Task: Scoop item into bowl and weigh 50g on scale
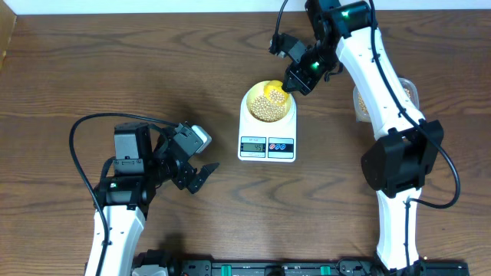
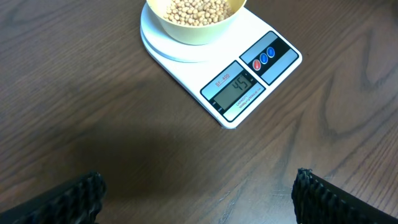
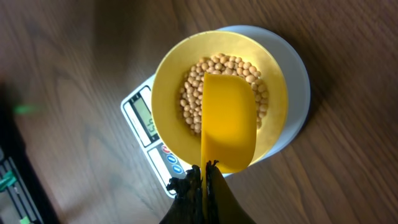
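The pale yellow bowl (image 1: 268, 103) stands on the white scale (image 1: 267, 146) at mid table and holds tan beans (image 1: 268, 108). My right gripper (image 1: 298, 77) is shut on the handle of a bright yellow scoop (image 1: 276, 93), whose head hangs over the bowl's far right side. In the right wrist view the scoop (image 3: 228, 121) covers part of the beans (image 3: 194, 93) in the bowl (image 3: 169, 87), with my fingers (image 3: 204, 174) pinching its handle. My left gripper (image 1: 201, 173) is open and empty, left of the scale. The left wrist view shows the scale (image 2: 186, 59) reading 45, the bowl (image 2: 196, 30) and the beans (image 2: 196, 9).
A clear plastic tub (image 1: 409, 90) with more beans sits at the right, mostly hidden behind my right arm. A black cable loops along my left arm. Bare wooden table (image 1: 92, 69) lies to the left and in front of the scale.
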`<state>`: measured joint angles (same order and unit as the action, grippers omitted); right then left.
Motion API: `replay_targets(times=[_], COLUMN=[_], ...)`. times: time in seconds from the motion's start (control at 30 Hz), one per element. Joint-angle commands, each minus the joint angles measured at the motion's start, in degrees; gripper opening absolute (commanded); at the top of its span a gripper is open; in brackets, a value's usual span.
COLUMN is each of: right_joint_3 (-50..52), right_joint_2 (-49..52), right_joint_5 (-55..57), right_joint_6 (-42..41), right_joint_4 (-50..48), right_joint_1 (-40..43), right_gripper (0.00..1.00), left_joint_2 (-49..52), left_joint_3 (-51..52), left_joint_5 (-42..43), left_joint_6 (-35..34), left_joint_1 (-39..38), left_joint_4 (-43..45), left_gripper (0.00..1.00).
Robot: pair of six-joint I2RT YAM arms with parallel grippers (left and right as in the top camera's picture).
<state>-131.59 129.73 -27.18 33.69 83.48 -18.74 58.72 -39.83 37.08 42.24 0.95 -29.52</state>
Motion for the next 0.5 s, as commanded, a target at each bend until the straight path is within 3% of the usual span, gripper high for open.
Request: replay_targets(times=[0.0,0.47], right_joint_3=[-1.6,-1.6], right_joint_2=[0.22,0.22], right_joint_5=[1.55,-2.49], right_joint_6=[0.7,0.68], right_joint_4=[0.09,-0.37], right_joint_1=[-1.03,0.92], right_gripper=[0.01,0.01], left_joint_2=[0.0,0.0], left_joint_3=[-0.24,-0.24], left_joint_5=[-0.31,-0.31], left_joint_6=[0.57,0.57], left_joint_1=[-0.13,-0.13], left_joint_4=[0.04,0.04], left_gripper=[0.98,0.97])
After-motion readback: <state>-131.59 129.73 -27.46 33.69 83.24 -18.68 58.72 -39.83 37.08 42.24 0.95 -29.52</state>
